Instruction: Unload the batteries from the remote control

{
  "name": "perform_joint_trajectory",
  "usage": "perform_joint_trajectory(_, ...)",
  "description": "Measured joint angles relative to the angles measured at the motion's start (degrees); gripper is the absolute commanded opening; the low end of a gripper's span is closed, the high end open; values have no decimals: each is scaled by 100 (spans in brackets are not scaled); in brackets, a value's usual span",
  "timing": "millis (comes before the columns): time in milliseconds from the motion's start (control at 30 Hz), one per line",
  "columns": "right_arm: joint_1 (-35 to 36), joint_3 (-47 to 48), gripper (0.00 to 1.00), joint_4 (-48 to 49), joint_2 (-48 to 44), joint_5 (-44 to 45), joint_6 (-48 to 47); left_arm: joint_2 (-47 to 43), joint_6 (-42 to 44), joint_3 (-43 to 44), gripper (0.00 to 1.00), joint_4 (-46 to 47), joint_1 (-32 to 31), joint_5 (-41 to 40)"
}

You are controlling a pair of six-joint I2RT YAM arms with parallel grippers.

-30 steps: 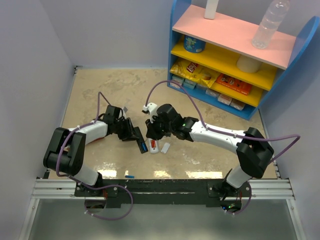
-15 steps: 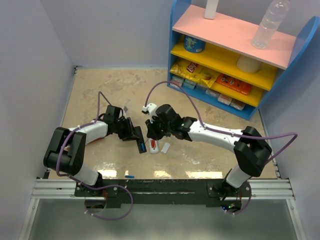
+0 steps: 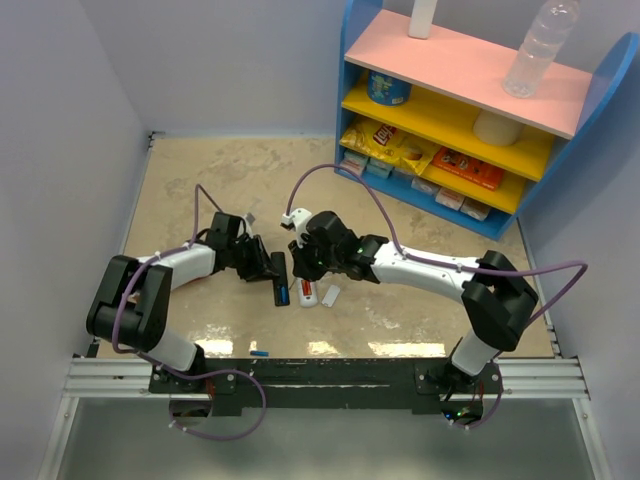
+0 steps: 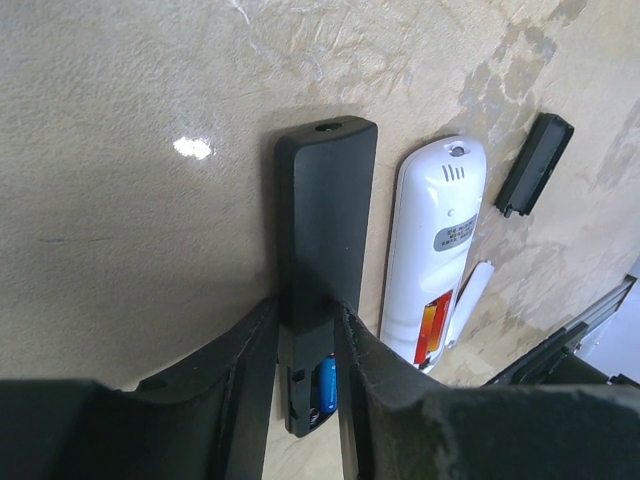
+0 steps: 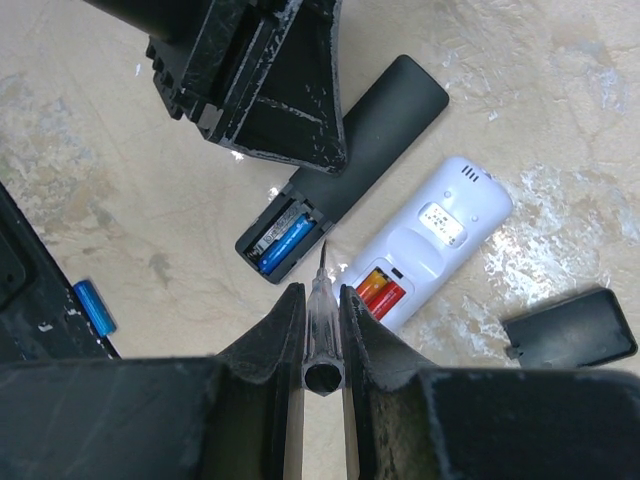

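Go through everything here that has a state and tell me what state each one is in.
black remote: compartment open, blue battery inside
white remote: compartment open, orange-red batteries inside
black cover: off, on the table
white cover: off, beside the white remote
loose battery: out, on the table
left gripper: part open at the black remote
right gripper: shut on a clear pointed tool

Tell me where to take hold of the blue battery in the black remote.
Don't pinch its sides: the blue battery sits sunk in the black remote's open bay, only its top showing. Probably come from above with the pick in the right gripper and lever up one end, while the left gripper clamps the remote.
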Motion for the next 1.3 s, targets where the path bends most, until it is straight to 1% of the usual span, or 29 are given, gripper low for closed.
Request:
perform_joint_trajectory(167,0,52,0,-140,-28,136,101,-98,-35,-72,35,-28,-2,-22)
perform_joint_trajectory(300,11,66,0,-295,-114,175,144,-151,-61,-74,41,-87,-11,-50)
perform_joint_trajectory(433,61,116,0,-352,-142,214,186,-223,-79,-83,43,-173,-11,-85)
perform_joint_trajectory(567,144,129,0,-354,-146,212,234,-317,-76,-129,43,-229,-11,-129)
perform_joint_trajectory(1300,262,225,0,-387,-142,299,354,-428,-131,-365,34,-46,-48,-24)
